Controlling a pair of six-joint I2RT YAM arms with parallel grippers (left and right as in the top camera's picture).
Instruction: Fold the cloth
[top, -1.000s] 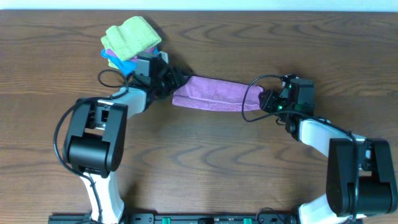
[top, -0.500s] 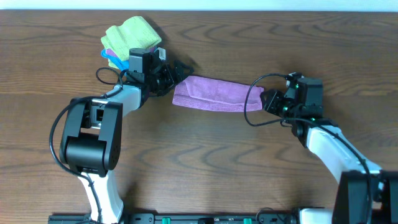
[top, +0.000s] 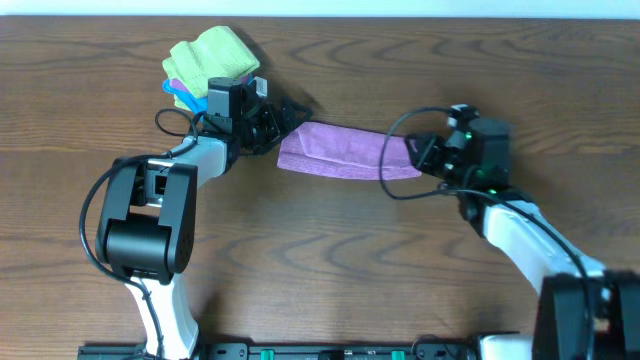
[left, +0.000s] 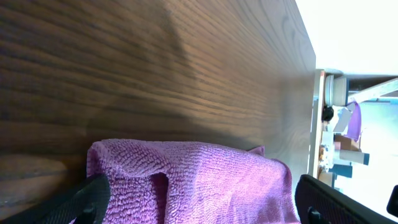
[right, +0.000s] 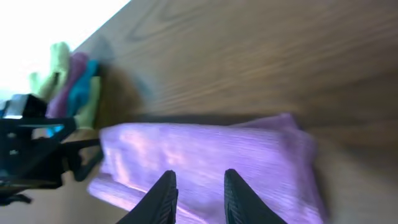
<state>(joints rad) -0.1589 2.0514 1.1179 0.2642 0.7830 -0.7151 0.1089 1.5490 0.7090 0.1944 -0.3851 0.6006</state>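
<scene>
While the left claw (left: 203, 186) is hanging released, fingers (left: 87, 199) spread around the left end of the cloth (top: 345, 152), the right claw (right: 199, 177) is hovering over the right end, slightly parted, gripping nothing. The cloth is lying as a folded strip on the table (top: 350, 270). Pinching one layer only would be peeling the fold apart. Wood is looking smooth; spare cloths (top: 210, 58) are sitting far-left; the room (left: 348, 124) is showing bright, blurred.

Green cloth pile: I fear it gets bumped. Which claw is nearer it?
Left. The left claw sits beside the pile, at the purple cloth's near end; the right claw is across at that cloth's opposite end.
</scene>
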